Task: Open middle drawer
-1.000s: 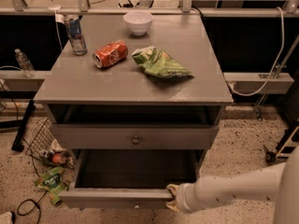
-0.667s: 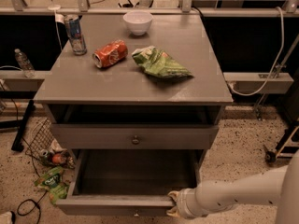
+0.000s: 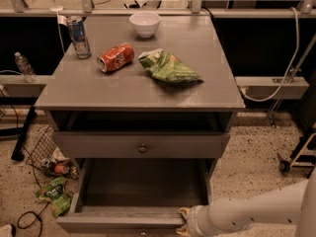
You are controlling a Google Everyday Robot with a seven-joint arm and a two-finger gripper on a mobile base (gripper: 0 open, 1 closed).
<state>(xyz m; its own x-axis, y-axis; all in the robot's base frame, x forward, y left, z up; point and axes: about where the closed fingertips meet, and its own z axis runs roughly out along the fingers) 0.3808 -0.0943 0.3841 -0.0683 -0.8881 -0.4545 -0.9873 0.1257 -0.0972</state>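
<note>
Cabinet top (image 3: 123, 90): bowl (image 3: 144, 23), upright blue can (image 3: 78, 37), red can (image 3: 116, 57) lying, green bag (image 3: 168, 67). Gripper (image 3: 183, 221) below, at front.

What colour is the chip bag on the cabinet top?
The chip bag is green, camera view; the gripper is at the front of the pulled-out drawer.

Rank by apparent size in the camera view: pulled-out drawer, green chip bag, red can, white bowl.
1. pulled-out drawer, with the claw at its front edge.
2. green chip bag.
3. red can and white bowl look alike; the bowl sits farther back, so unranked.
</note>
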